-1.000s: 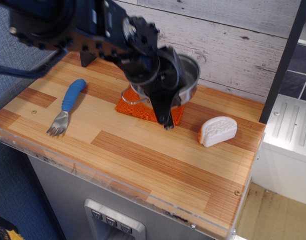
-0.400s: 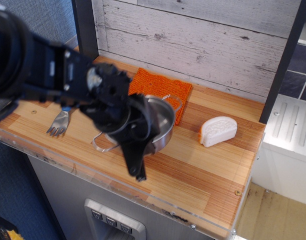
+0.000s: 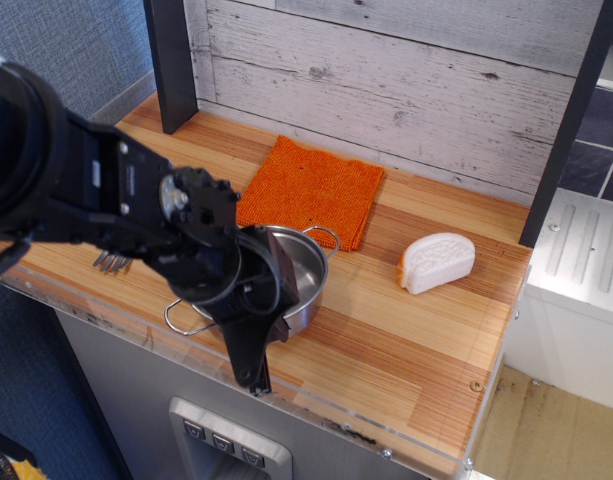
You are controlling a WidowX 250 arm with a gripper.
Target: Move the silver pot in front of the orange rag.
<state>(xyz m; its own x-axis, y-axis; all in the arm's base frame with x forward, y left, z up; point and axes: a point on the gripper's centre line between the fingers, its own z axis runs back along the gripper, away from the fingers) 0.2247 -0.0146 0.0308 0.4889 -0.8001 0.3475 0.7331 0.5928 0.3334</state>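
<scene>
Arm (image 3: 106, 200) black, bulky, blurred; round silver joint cap; gripper (image 3: 251, 365) black, narrow tapering fingers, thin dark cable loops.

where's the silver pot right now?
The silver pot sits on the wooden counter near its front edge, just in front of the orange rag, with the gripper at its left rim.

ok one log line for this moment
pot: silver pot on counter, in front of orange rag | gripper: over pot's near rim, grip unclear | white wedge: right
</scene>
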